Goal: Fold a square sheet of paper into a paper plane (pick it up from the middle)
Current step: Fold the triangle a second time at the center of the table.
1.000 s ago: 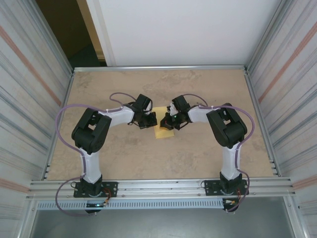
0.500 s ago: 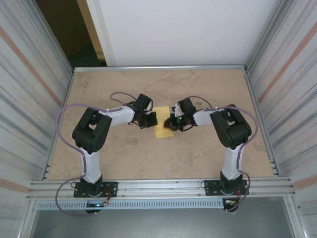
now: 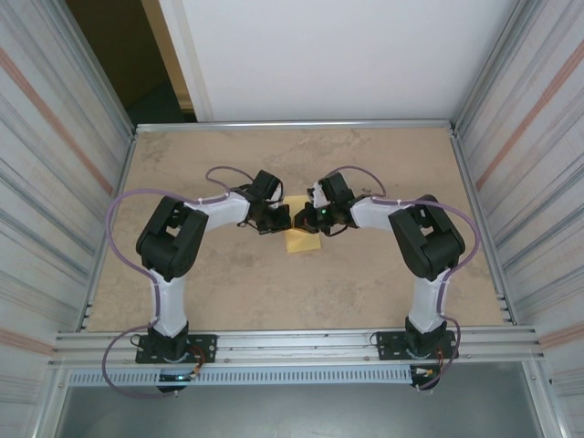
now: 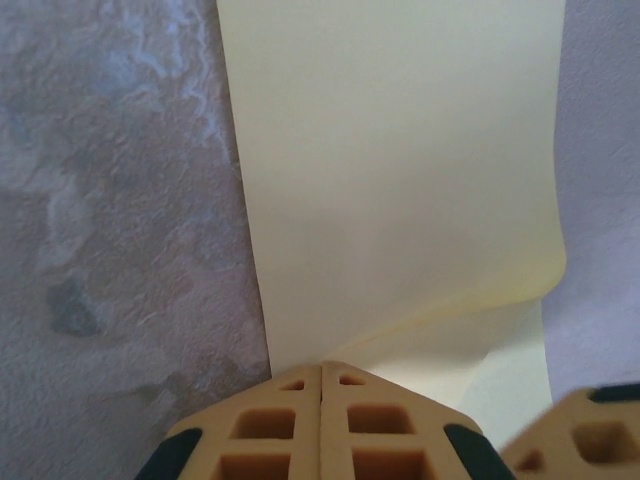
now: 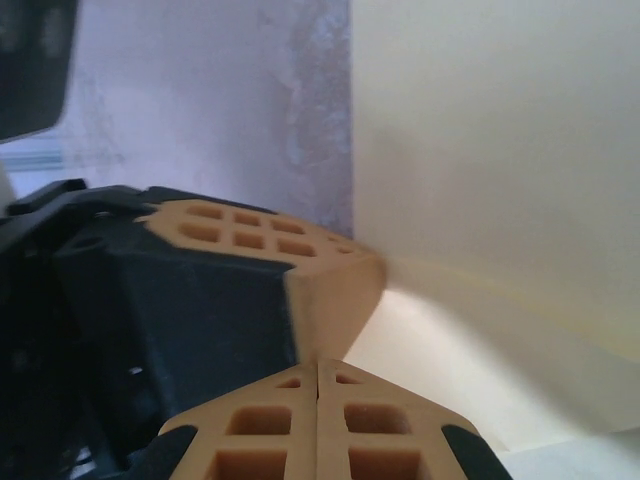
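Note:
The square sheet of paper [image 3: 303, 243] lies yellow on the table's middle, its middle part covered by both grippers. In the left wrist view the sheet [image 4: 400, 170] stretches ahead, with a raised crease near its close end. My left gripper [image 4: 322, 368] is shut, with its tips at the sheet's near left edge. My right gripper [image 5: 318, 362] is shut too, its tips almost touching the left gripper's fingers [image 5: 300, 262], and the paper [image 5: 500, 150] is to its right. From above, the left gripper [image 3: 285, 219] and right gripper [image 3: 305, 220] meet tip to tip over the paper. No paper shows between either pair of jaws.
The tan table [image 3: 228, 283] is walled by metal rails [image 3: 292, 125] at the back and both sides. Both arms reach inward from their bases [image 3: 169, 347] at the near edge, cables looping above them.
The right gripper swung a little to the right, then came back left until it met the left gripper. The left gripper edged slightly right. Less of the yellow sheet shows from above.

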Controlling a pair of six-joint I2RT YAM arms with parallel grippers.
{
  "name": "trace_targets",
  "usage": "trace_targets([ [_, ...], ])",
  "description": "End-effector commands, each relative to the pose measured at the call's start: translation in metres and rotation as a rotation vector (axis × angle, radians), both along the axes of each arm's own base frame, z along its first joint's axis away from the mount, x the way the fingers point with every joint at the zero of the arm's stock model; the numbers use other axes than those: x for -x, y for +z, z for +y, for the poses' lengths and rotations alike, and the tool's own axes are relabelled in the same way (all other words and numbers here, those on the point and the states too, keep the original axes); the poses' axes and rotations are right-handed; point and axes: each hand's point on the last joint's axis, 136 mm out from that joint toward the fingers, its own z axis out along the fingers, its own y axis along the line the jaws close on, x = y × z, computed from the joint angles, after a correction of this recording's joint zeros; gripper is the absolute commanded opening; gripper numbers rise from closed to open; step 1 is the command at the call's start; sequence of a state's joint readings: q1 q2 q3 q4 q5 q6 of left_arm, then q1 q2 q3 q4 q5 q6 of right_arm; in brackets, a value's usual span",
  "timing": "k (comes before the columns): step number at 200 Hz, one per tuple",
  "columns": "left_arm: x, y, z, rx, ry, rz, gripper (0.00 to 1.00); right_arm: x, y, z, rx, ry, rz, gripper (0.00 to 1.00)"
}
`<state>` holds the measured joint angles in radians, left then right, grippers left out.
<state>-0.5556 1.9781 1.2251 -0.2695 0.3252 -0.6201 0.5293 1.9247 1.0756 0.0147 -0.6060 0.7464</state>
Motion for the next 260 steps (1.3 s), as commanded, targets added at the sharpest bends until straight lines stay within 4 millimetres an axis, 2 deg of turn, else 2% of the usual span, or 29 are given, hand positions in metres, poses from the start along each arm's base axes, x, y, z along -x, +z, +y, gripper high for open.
trace_targets([
  [1, 0.015, -0.028, 0.017, -0.087, -0.011, 0.082, 0.00, -0.006, -0.014, -0.007, 0.023, -0.012, 0.028, 0.00],
  [42, 0.012, -0.026, 0.016, -0.082, -0.008, 0.076, 0.00, -0.007, -0.033, -0.013, 0.046, -0.027, 0.069, 0.00],
  [69, 0.007, -0.014, 0.013, -0.069, -0.012, 0.055, 0.00, -0.003, -0.050, -0.025, 0.101, -0.060, 0.102, 0.00],
  [95, 0.000, 0.011, 0.003, -0.007, -0.013, 0.016, 0.00, 0.003, -0.068, -0.038, 0.143, -0.109, 0.153, 0.00],
  [117, -0.003, 0.044, -0.007, 0.084, -0.006, -0.031, 0.02, 0.009, -0.077, -0.044, 0.170, -0.135, 0.184, 0.00],
  [140, 0.010, 0.062, -0.017, 0.173, 0.011, -0.046, 0.05, 0.011, -0.083, -0.049, 0.198, -0.154, 0.200, 0.00],
  [172, 0.036, 0.059, -0.027, 0.249, 0.030, -0.002, 0.02, 0.013, -0.089, -0.053, 0.228, -0.164, 0.221, 0.00],
  [200, 0.054, 0.048, -0.035, 0.230, 0.003, 0.039, 0.00, 0.015, -0.091, -0.053, 0.232, -0.165, 0.234, 0.00],
  [222, 0.061, 0.033, -0.029, 0.184, 0.015, 0.070, 0.00, 0.014, -0.091, -0.053, 0.232, -0.169, 0.236, 0.00],
  [260, 0.064, 0.022, -0.028, 0.164, 0.004, 0.094, 0.00, 0.015, -0.091, -0.053, 0.229, -0.169, 0.240, 0.00],
])
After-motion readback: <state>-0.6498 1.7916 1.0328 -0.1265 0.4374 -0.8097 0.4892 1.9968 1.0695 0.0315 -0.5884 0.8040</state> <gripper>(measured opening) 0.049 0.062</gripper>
